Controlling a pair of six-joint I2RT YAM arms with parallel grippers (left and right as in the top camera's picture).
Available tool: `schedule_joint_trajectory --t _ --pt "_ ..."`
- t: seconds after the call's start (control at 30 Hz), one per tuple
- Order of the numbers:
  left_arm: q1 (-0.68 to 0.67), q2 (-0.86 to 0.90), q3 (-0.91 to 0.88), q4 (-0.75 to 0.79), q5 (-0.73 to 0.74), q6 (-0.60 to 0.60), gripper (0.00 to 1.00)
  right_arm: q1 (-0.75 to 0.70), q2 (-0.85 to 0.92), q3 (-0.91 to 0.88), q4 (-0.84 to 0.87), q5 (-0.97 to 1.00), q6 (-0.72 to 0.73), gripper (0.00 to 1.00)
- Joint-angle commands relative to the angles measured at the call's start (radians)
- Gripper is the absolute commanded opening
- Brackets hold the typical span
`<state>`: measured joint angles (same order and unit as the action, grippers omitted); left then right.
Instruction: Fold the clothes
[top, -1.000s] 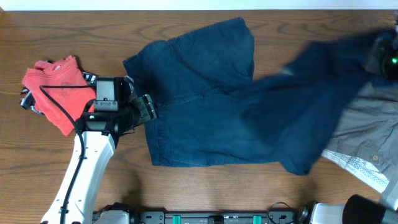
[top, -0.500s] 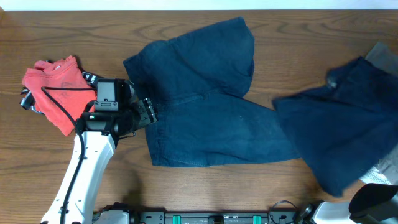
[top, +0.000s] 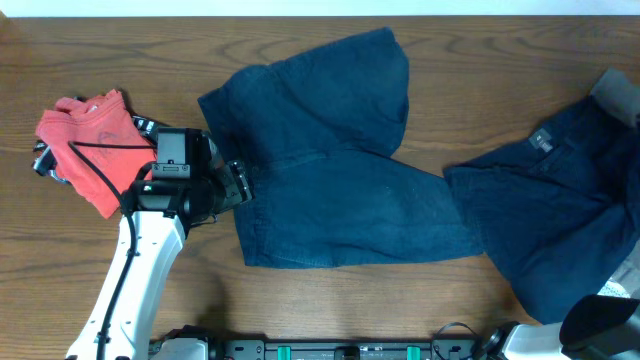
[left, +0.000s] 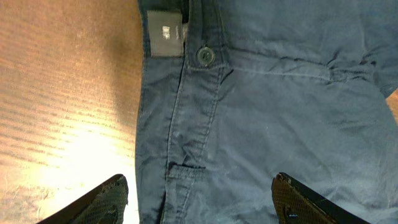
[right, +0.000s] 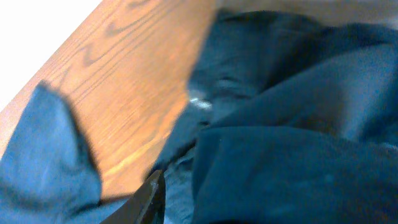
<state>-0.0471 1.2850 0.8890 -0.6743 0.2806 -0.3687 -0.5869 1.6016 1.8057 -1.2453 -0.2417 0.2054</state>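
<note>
Dark navy shorts (top: 330, 170) lie spread flat mid-table, the waistband toward the left. In the left wrist view their button (left: 205, 56) and grey label (left: 166, 40) show. My left gripper (top: 238, 180) hovers open over the waistband edge (left: 200, 202), its jaws wide apart and holding nothing. A second dark navy garment (top: 560, 220) lies rumpled at the right edge. A coral-red tee (top: 85, 140) sits bunched at the far left. In the right wrist view one finger (right: 151, 198) shows beside dark cloth (right: 292, 162), which hides the other finger.
A grey cloth corner (top: 615, 92) pokes out at the upper right, behind the rumpled garment. Dark striped fabric (top: 42, 162) peeks from under the tee. Bare wood (top: 120, 60) shows at the back left.
The second navy garment, lifted and stretched over the right half, swung rightward and now lies heaped at the right edge. The right gripper left the overhead view. The left arm stayed put.
</note>
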Motion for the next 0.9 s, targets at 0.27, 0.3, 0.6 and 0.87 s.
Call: schedule_joint_trajectory --t 0.27,0.3,0.6,0.87 --pt "0.005 0.004 -0.003 -0.018 -0.013 0.009 0.76 0.038 -0.04 0.083 0.078 -0.01 -0.024 0.46" --pt "0.005 0.004 -0.003 -0.019 -0.013 0.01 0.76 0.039 -0.042 0.113 0.08 0.002 -0.01 0.48" --pt "0.005 0.004 -0.003 -0.019 -0.013 0.009 0.76 0.138 -0.044 0.189 -0.131 -0.106 -0.192 0.6" --pt "0.005 0.004 -0.003 -0.021 -0.013 0.009 0.76 0.266 -0.044 -0.122 -0.203 -0.064 -0.219 0.54"
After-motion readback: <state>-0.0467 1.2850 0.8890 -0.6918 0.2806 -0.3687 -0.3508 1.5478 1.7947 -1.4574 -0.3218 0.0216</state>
